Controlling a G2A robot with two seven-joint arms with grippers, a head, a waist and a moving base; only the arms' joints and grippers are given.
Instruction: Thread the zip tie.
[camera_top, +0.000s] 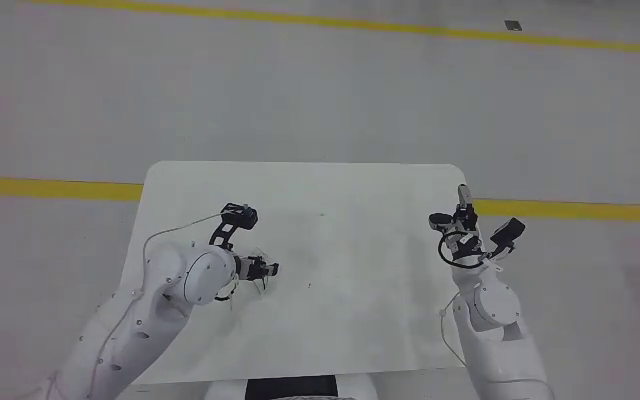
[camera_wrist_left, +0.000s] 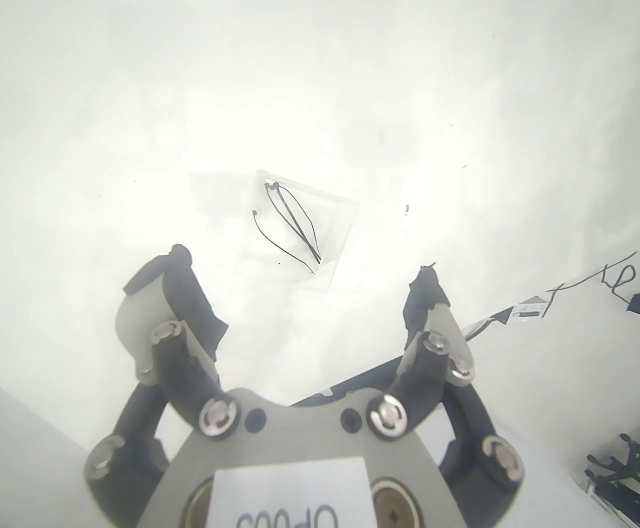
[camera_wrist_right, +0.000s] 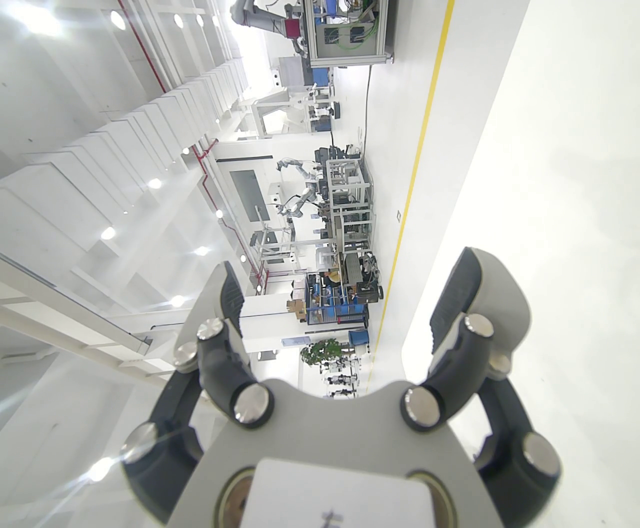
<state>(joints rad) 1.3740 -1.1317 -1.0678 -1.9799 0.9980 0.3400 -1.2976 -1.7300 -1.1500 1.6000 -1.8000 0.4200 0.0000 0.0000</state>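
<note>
In the clear tray (camera_wrist_left: 340, 235), on the white table (camera_top: 350, 300), lie the black zip ties (camera_wrist_left: 292, 225). They are a few thin strips, loosely crossed, with their small heads toward one corner and their tails running to the opposite side. None is looped or threaded. The tray seems meant to keep such light strips together, within easy reach of one arm.

Just beside the tray hovers the left hand (camera_wrist_left: 301, 272). Its two dark-padded fingers (camera_wrist_left: 170, 280) are spread wide and grip nothing, and the tray's near corner shows in the gap between them. That wide spread, aimed at the tray, reads as a set-up for picking out one tie. The hand is apart from the ties, not touching them. Because the ties overlap, a pinch on the strip lying a little apart from the others looks likelier to lift a single one.

Well apart from the tray, at the opposite edge of the table, is the right hand (camera_wrist_right: 347, 277). It is also wide open and empty, and it points out past the table edge toward the room. Placed clear like this, it leaves the tray side free. It is probably there to take the tie's free end later, since threading needs a grip on both head and tail. The task looks to be at its very start.
</note>
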